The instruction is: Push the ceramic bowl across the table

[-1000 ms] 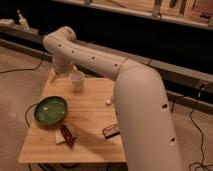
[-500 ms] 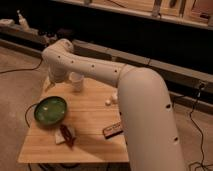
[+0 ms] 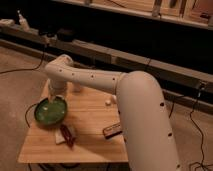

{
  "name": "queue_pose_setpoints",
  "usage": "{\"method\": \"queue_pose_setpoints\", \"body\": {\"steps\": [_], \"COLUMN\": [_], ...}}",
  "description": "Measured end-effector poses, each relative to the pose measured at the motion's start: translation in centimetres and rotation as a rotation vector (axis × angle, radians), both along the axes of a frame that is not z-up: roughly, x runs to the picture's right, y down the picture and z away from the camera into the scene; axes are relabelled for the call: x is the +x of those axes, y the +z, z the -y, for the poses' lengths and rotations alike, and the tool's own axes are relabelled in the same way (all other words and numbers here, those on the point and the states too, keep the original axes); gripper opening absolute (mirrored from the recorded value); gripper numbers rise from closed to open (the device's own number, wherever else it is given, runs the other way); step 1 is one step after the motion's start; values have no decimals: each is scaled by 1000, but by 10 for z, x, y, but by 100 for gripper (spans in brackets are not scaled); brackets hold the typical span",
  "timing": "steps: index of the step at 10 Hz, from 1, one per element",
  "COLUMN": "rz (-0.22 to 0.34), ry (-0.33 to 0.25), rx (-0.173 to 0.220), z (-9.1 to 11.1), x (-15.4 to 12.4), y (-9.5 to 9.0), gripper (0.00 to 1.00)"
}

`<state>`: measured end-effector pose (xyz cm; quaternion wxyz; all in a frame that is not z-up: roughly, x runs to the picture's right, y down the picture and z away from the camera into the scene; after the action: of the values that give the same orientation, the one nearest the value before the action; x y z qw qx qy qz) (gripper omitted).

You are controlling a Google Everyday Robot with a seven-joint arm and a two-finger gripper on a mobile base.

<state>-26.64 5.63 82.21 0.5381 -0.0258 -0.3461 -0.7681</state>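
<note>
The green ceramic bowl (image 3: 50, 112) sits near the left edge of the light wooden table (image 3: 92, 145). It is wide and glossy, with a darker rim. My white arm reaches in from the right, bends above the table's far left corner and points down. The gripper (image 3: 56, 97) is at the bowl's far rim, just above or touching it; I cannot tell which. The arm's wrist hides part of the rim.
A small white cup (image 3: 78, 88) stands behind the arm at the table's far side. A small white object (image 3: 107, 102) lies mid-table. A red packet (image 3: 66, 134) lies in front of the bowl, and a dark bar (image 3: 112, 130) to its right. Cables run over the floor.
The arm's bend has come down and the gripper has lowered toward the bowl's far rim. The bowl has not visibly moved.
</note>
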Motion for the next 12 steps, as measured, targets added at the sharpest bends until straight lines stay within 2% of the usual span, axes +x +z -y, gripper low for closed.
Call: {"method": "queue_pose_setpoints", "body": {"steps": [12], "rz": [3], "ry": [-1], "rx": [1], "z": [0], "x": [-2], "y": [-1], "gripper": [36]}}
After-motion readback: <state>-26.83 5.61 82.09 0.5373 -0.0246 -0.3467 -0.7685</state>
